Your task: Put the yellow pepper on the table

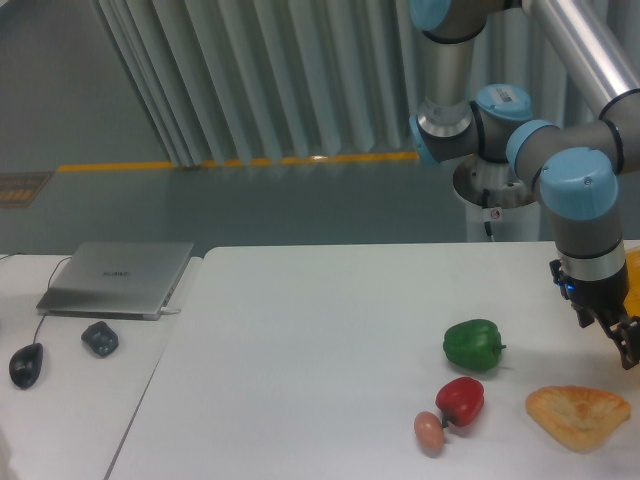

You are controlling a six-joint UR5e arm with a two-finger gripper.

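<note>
Hanging at the far right edge of view, my pincer [622, 340] is cut off, so I cannot tell whether it is spread or pinching anything, and only a sliver of the yellow pepper shows beside it. On the white worktop [300, 350] lie a green pepper [473, 344], a red pepper [461, 400], an egg [429, 431] and a pastry wedge [579, 414].

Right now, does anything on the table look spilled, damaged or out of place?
Nothing stands out. The green pepper, red pepper, egg and pastry sit intact on the table. The gripper is cut off at the frame's right edge.
</note>
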